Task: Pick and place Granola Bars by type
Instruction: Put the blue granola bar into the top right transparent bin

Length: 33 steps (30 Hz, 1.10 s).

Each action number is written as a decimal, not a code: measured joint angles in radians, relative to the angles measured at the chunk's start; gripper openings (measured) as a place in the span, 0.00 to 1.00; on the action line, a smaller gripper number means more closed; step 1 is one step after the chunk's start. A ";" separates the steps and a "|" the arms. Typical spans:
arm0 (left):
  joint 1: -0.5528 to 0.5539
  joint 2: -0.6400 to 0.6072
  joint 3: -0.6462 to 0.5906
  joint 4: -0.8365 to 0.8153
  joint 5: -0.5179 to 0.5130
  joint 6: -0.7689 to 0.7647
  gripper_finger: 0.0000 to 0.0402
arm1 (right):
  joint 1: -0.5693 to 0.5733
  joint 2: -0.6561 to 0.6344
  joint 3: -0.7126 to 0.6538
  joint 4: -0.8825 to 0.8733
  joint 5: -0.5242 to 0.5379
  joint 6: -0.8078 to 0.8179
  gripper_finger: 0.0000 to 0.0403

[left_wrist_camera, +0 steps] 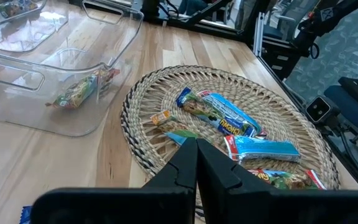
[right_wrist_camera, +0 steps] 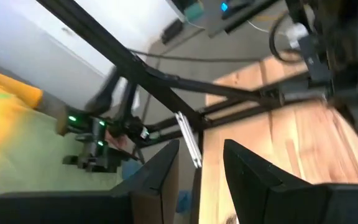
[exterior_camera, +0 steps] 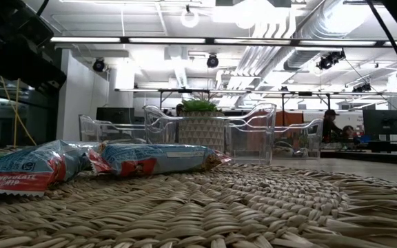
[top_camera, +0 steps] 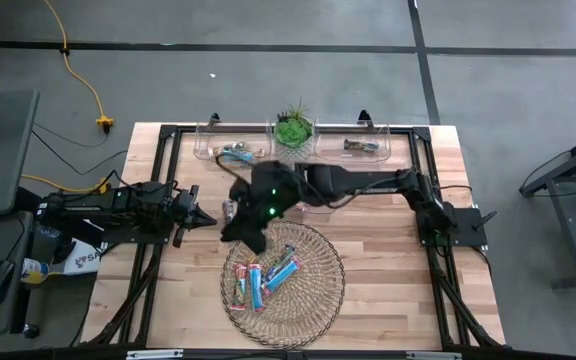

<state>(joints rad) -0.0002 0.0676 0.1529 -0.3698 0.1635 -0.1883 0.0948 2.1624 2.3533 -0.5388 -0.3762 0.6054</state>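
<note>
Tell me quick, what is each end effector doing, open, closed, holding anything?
Left end effector: closed, empty, by the wicker tray.
Right end effector: open, empty, raised over the table.

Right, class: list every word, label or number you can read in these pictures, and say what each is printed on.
"CHOCOLATE CHIP": on the blue granola bar nearest the low camera, lying on the wicker tray.
Print on the other bars in the left wrist view: too blurred to read.
Lettering on the white bag beside the table's left edge: too small to read.
</note>
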 joint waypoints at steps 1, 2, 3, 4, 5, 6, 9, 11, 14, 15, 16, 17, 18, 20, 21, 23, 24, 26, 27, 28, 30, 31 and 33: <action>0.000 0.000 0.000 0.000 0.000 0.000 0.00 | 0.012 0.000 0.000 -0.017 0.019 0.010 0.27; 0.000 0.000 0.000 0.000 0.000 0.000 0.00 | 0.024 0.000 0.000 -0.035 0.041 0.025 0.27; 0.000 0.000 0.000 0.000 0.000 0.000 0.00 | 0.037 0.000 0.000 -0.050 0.053 0.042 0.27; 0.000 0.000 0.000 0.000 0.000 0.000 0.00 | 0.051 0.000 0.000 -0.068 0.069 0.057 0.27; 0.000 0.000 0.000 0.000 0.000 0.000 0.00 | 0.064 0.000 0.000 -0.088 0.091 0.072 0.27; 0.000 0.000 0.000 0.000 0.000 0.000 0.00 | 0.078 0.000 0.000 -0.107 0.109 0.088 0.27; 0.000 0.000 0.000 0.000 0.000 0.000 0.00 | 0.123 0.001 0.000 -0.155 0.167 0.133 0.27; 0.000 0.000 0.000 0.000 0.000 0.000 0.00 | 0.150 0.001 0.000 -0.180 0.210 0.166 0.27; 0.000 0.000 0.000 0.000 0.000 0.000 0.00 | 0.187 0.001 0.000 -0.221 0.278 0.235 0.27; 0.000 0.000 0.000 0.000 0.000 0.000 0.00 | 0.197 0.001 0.000 -0.236 0.301 0.267 0.27; 0.000 0.000 0.000 0.000 0.000 0.000 0.00 | 0.207 0.001 0.000 -0.250 0.325 0.302 0.27; 0.000 0.000 0.000 0.000 0.001 0.000 0.00 | 0.217 0.001 0.000 -0.264 0.348 0.342 0.27; 0.000 0.000 0.000 0.000 0.001 0.000 0.00 | 0.226 0.001 0.000 -0.279 0.371 0.383 0.27; 0.000 0.000 0.000 0.000 0.001 0.000 0.00 | 0.244 0.001 0.000 -0.310 0.415 0.460 0.27; 0.000 0.000 0.000 0.000 0.001 0.000 0.00 | 0.253 0.001 0.000 -0.326 0.437 0.492 0.27; 0.000 0.000 0.000 0.000 0.001 0.000 0.00 | 0.271 0.001 0.000 -0.353 0.473 0.548 0.27; 0.000 0.000 0.000 0.000 0.002 0.000 0.00 | 0.279 0.001 0.000 -0.372 0.494 0.576 0.27; 0.000 0.000 0.000 0.000 0.003 0.000 0.00 | 0.293 0.001 0.000 -0.397 0.534 0.605 0.27; 0.000 0.000 0.000 0.000 0.003 0.000 0.00 | 0.300 0.002 0.000 -0.406 0.554 0.602 0.27; 0.000 0.000 0.000 0.000 0.003 0.000 0.00 | 0.305 0.002 0.000 -0.414 0.573 0.577 0.27; 0.000 0.000 0.000 0.000 0.003 0.000 0.00 | 0.315 0.002 0.000 -0.436 0.615 0.482 0.27; 0.000 0.000 0.000 0.000 0.003 0.000 0.00 | 0.318 0.001 -0.005 -0.445 0.636 0.419 0.27; 0.000 0.000 0.000 0.000 0.003 0.000 0.00 | 0.319 0.001 -0.028 -0.450 0.673 0.282 0.27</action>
<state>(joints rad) -0.0002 0.0677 0.1531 -0.3698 0.1661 -0.1883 0.4137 2.1635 2.3249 -0.9891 0.2965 0.8875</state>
